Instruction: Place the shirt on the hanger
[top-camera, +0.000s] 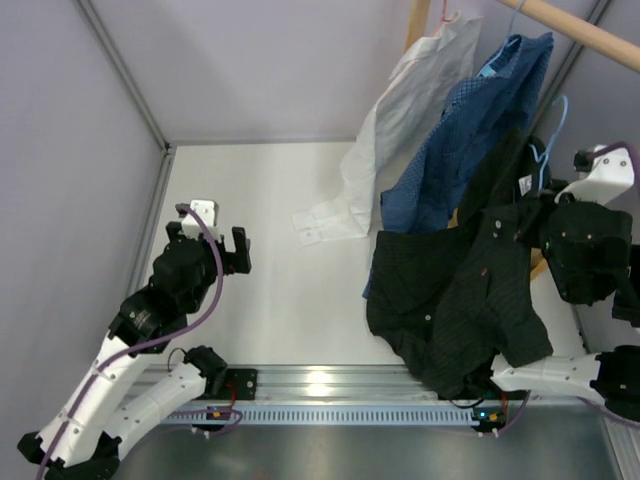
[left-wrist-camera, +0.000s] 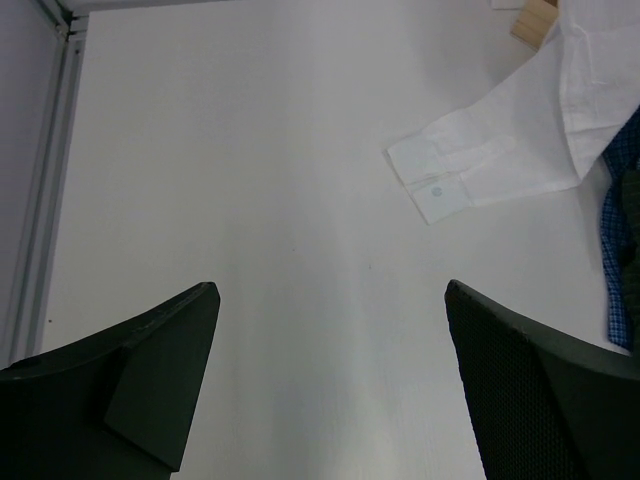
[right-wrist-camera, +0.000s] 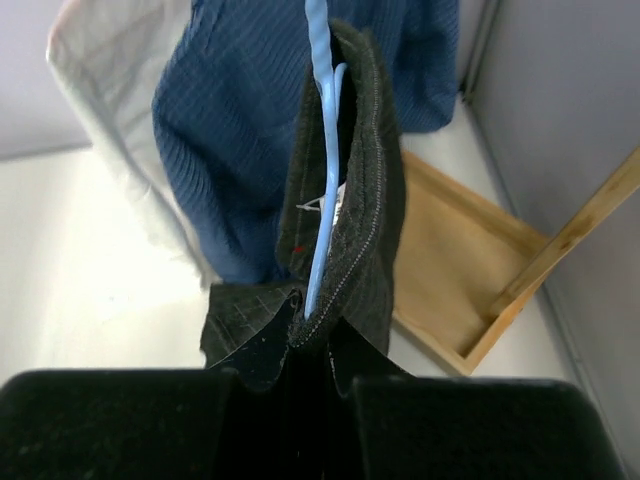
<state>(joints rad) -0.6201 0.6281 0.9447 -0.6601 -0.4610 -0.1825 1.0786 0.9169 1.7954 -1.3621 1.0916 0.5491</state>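
- Cloth is hiding most of the hanger (top-camera: 547, 150): only its hook and a short run of wire are showing above the shirt (top-camera: 450, 290).
- In the right wrist view the hanger (right-wrist-camera: 317, 40) is running down into a fold of the shirt (right-wrist-camera: 365, 200), so its triangle cannot be made out.
- From above, the right gripper (top-camera: 530, 228) is blending into the dark shirt, and its fingertips are hard to separate from the cloth.
- Its arm is being cut off by the picture's edge, to the right of the shirt.
- The right gripper (right-wrist-camera: 310, 340) is clenching the shirt's folded edge, with the wire sitting inside that fold. Whether the fingers are also pressing the wire cannot be told.
- The shirt is draping from that grip down onto the table (top-camera: 290, 300).
- A blue shirt (top-camera: 460, 140) is hanging just behind the shirt, with a white shirt (top-camera: 400, 110) beyond it.
- The left gripper (top-camera: 225, 250) is hovering well to the left of the shirt.
- Its fingers are spreading wide (left-wrist-camera: 330, 380), holding nothing.
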